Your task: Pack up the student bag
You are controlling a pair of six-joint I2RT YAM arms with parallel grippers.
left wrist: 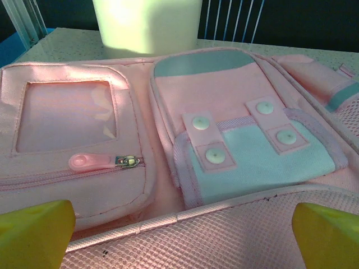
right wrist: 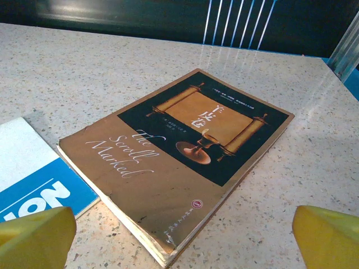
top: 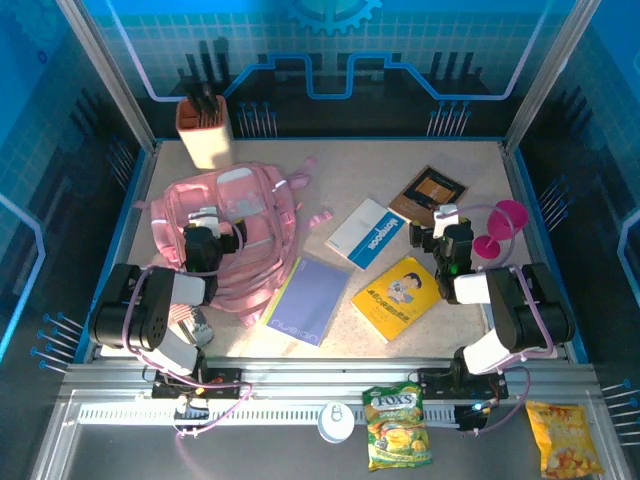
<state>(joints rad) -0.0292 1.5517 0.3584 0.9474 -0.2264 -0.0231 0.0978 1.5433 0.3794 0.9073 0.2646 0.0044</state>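
Student bag (top: 235, 225) (left wrist: 224, 112) lies flat in the upper left part of the table (top: 470, 165), front pockets facing up. It is slumped, so its long axis is only rough: upper left to lower right of the top view. Pink straps (top: 298, 183) trail toward the upper right.

Left gripper (top: 204, 222) (left wrist: 179, 235) hangs over the bag's middle, arm folded back at lower left, the 2 yellow fingertips (left wrist: 33, 232) spread wide with nothing between them. Right gripper (top: 446, 222) (right wrist: 179, 235) hangs right of centre, aimed at the brown book (top: 428, 192) (right wrist: 179, 162), fingers (right wrist: 328, 235) likewise wide apart and empty.

The table top is speckled beige. A cream holder (top: 205, 130) stands just beyond the bag. The walls are blue with a grid pattern.
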